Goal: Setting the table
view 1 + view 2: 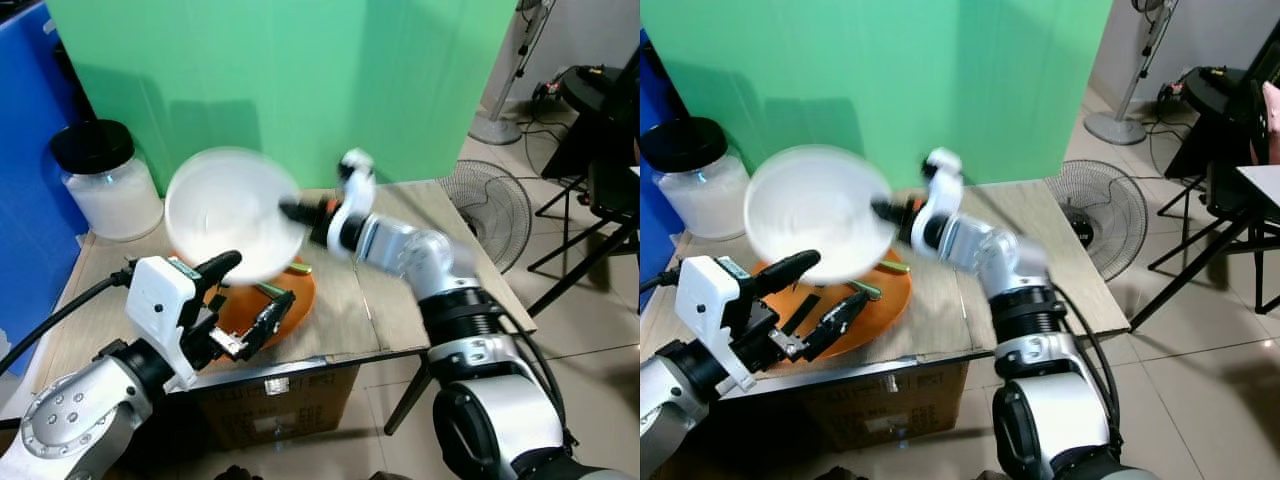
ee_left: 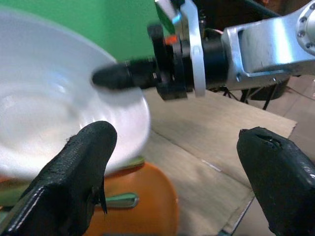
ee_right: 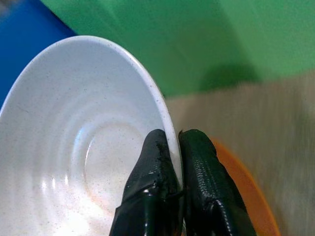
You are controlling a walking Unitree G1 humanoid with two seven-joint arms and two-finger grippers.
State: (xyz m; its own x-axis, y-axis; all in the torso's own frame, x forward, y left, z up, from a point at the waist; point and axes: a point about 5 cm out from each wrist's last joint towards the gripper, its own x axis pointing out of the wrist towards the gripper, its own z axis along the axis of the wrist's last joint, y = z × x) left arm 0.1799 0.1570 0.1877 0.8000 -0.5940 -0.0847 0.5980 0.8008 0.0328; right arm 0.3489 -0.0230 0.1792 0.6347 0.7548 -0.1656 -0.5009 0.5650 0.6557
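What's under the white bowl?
An orange plate on the table, with green utensils poking out. The bowl, pinched by the right gripper, hides part of the plate.

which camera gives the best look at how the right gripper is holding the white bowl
The right wrist view: the right gripper has its fingers pinched on the white bowl rim, one inside, one outside, in sharp focus. Both eye views show the bowl motion-blurred above the orange plate; the left wrist view shows it blurred too.
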